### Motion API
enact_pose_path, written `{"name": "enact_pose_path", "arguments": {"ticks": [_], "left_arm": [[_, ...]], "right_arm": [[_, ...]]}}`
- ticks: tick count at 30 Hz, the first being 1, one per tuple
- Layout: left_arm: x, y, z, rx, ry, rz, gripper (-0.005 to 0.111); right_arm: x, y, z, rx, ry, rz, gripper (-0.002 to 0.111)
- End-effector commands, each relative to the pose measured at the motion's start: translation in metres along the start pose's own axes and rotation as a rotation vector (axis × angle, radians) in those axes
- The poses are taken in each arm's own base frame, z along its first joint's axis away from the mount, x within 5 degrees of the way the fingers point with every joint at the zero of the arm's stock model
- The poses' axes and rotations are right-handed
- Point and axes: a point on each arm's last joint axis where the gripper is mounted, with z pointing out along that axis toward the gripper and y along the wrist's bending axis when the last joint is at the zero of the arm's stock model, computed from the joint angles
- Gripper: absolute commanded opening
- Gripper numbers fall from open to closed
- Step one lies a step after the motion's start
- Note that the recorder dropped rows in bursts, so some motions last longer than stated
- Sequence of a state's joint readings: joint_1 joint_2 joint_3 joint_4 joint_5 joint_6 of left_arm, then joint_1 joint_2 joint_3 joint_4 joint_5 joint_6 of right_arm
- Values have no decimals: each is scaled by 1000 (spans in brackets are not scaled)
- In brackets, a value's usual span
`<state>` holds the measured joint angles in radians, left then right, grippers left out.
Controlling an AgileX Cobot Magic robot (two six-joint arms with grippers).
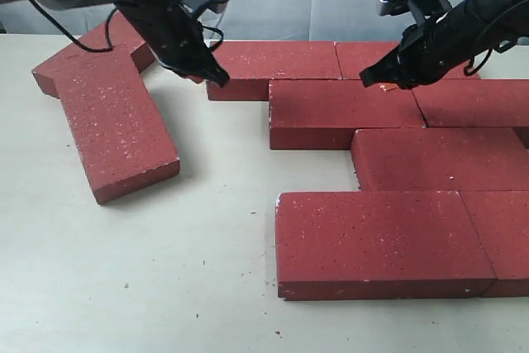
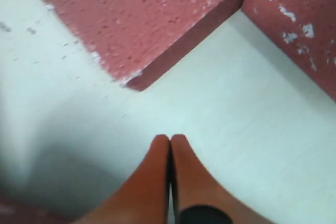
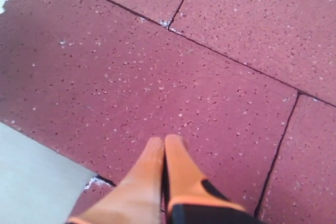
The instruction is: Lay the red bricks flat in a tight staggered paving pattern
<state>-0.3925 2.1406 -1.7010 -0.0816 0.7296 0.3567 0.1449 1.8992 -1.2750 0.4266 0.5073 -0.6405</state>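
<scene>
Nine red bricks counted on table: seven laid flat in four staggered rows at right of exterior view, two loose at left, well apart from the front rows. Angled brick lying askew; far brick behind it, touching or overlapped, cannot tell which.

Left jaws: clenched, empty, tips pressed together above bare table, near left end of back-row brick; chipped brick corner close ahead in left wrist view. Right jaws: clenched, empty, over second-row brick; contact with its face not resolvable.

Handling, as judged:
- Treat as heavy, rigid and rough-faced; expect no flex and high friction on table.
- Treat edges and corners as brittle; whitish chips visible there.
- Assume too broad for a pinch across the face.
- Push with clenched tips low against an end or long side face, near mid-length to limit rotation; push near a corner only to turn the angled brick.
- Avoid knocking laid rows out of line.

Hidden or unclear:
- Right ends of second, third and front rows cut off at frame edge.
- Part of far brick masked by left arm.
- Joint tightness in back rows hard to judge from exterior view; thin dark seams only in right wrist view.
</scene>
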Motion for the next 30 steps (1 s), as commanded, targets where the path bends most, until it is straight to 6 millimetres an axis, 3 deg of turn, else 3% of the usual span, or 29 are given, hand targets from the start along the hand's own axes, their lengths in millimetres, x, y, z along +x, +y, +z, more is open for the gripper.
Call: {"name": "enact_pose_path", "arguments": {"ticks": [1,6,16,23,30], "left_arm": [[9,15,-43,-73,36,-44,0],[36,22,-66,-85,53,-83,0],[89,21,-102,-123,-17,-203,0],[128,17,-111,-157,-68,-247,0],[168,30,-118,-205,-35,-326,0]], "right_arm": [[0,2,-2,-31,-7,8,-1],[-3,16,-1,-110,-27,-34,-1],[-13,82,7,-205,-43,-219,-1],[-17,115,8,-224,-74,-306,-1],[-21,133,9,-218,-118,-334,-1]]}}
